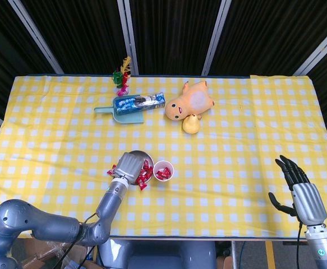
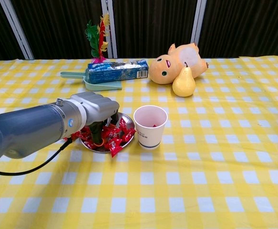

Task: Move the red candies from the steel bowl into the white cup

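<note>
While your left hand (image 1: 128, 167) covers the steel bowl (image 1: 139, 157) in the head view, the right hand (image 1: 299, 190) hangs at the table's edge w/ fingers spread, holding nothing. Chest view — left fingers (image 2: 97, 132) curl down into the red candies (image 2: 113, 136), pinch not clear; white cup (image 2: 150, 126) stands just beside the bowl.

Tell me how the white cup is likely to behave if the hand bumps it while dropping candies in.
The white cup looks like thin paper, tall over a narrower base, so it probably tips or slides easily. Only a few red candies lie inside, so little weight steadies it. The left hand works in the steel bowl right beside it, so a sideways brush seems plausible.
</note>
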Available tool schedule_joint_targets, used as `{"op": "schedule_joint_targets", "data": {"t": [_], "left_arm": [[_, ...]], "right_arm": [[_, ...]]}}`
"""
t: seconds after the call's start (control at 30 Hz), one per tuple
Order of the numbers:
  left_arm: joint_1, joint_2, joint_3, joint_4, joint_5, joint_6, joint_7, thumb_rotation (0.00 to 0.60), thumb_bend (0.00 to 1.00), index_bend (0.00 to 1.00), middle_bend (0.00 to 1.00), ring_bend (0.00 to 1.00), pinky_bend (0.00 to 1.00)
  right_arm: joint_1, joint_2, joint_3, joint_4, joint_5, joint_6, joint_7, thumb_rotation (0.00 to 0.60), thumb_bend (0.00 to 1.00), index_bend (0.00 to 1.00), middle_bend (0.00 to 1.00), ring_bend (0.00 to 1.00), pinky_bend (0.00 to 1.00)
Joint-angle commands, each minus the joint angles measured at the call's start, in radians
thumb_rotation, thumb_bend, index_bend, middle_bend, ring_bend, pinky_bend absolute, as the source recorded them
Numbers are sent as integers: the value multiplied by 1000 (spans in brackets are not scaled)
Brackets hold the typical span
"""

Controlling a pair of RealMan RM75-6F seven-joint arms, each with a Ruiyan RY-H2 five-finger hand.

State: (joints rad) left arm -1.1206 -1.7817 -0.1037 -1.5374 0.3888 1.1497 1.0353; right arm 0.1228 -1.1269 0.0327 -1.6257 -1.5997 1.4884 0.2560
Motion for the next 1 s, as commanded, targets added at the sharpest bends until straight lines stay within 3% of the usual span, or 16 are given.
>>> {"op": "schedule_joint_targets", "data": {"t": [0.03,0.33,0.73,1.0], "left_arm": [[8,1,3,-2,12,6,-2,600,404,579,699,912,957],[25,38,-16,-43,46,29,-12,600,405,584,707,912,957],[40,159,-78,-209,159,88,-55,600,405,579,707,912,957],[15,141,-129,-236,206,99,-73,600,405,577,707,912,957]], "right_arm": [[-1,0,0,-1,0,0,0,600,419,0,0,0,122],[-2,1,0,-2,1,2,6,600,419,0,0,0,122],[-3,0,0,-1,-1,4,0,600,419,0,0,0,122],[-2,-1,1,-2,0,3,-1,600,419,0,0,0,122]]}}
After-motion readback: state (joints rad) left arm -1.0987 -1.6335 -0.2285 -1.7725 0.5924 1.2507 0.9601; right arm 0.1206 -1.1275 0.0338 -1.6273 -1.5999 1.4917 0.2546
